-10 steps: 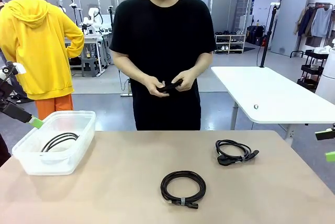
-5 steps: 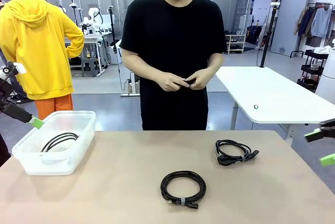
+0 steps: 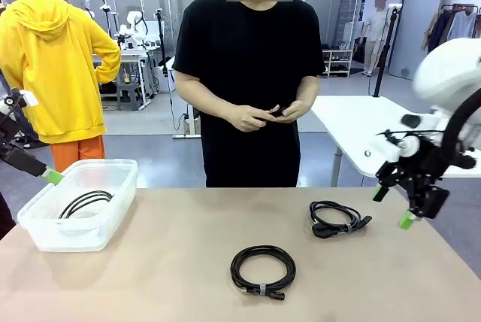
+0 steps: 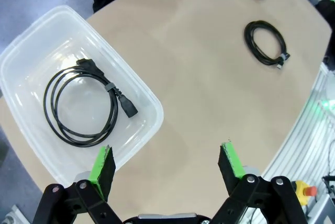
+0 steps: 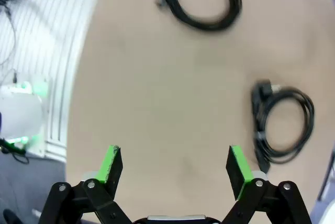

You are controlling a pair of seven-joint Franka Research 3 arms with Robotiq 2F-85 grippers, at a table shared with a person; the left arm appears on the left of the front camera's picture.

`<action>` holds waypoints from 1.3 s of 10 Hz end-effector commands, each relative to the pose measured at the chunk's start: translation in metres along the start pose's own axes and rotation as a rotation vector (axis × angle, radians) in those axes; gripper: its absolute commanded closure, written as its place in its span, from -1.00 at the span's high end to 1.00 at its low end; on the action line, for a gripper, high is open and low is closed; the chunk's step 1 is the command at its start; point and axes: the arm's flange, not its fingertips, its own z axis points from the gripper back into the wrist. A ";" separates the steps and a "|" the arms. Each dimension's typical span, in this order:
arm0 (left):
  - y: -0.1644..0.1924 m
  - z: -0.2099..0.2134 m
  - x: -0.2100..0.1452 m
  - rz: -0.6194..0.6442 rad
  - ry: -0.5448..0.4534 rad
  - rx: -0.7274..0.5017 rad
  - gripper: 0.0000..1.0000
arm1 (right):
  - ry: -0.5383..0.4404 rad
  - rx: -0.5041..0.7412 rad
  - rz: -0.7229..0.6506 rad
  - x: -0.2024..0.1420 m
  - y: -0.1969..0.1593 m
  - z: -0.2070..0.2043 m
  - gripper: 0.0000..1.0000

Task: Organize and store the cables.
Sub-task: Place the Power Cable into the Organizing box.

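My right hand (image 3: 392, 207) just swung in over the tabletop (image 3: 173, 269), fully open, empty, near the far cable (image 3: 338, 219); pickup next.

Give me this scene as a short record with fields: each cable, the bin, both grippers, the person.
bin: clear plastic, on table, left side, holds one coil
binned cable: coiled, grey tie
middle cable: coiled, on table, near edge
right cable: coiled, on table, plug showing
left gripper: jaws open, empty, near bin
right gripper: jaws open, empty, beside right cable
person's hands: holding something small and dark
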 end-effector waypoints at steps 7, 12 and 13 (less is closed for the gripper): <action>0.000 -0.001 0.002 0.002 -0.001 0.011 1.00 | 0.319 -0.073 -0.225 -0.001 -0.080 -0.072 1.00; 0.000 -0.001 0.002 0.002 -0.001 0.011 1.00 | 0.302 -0.115 -0.174 -0.010 -0.118 -0.123 1.00; 0.000 -0.001 0.002 0.002 -0.001 0.011 1.00 | 0.310 -0.106 -0.168 -0.010 -0.121 -0.132 1.00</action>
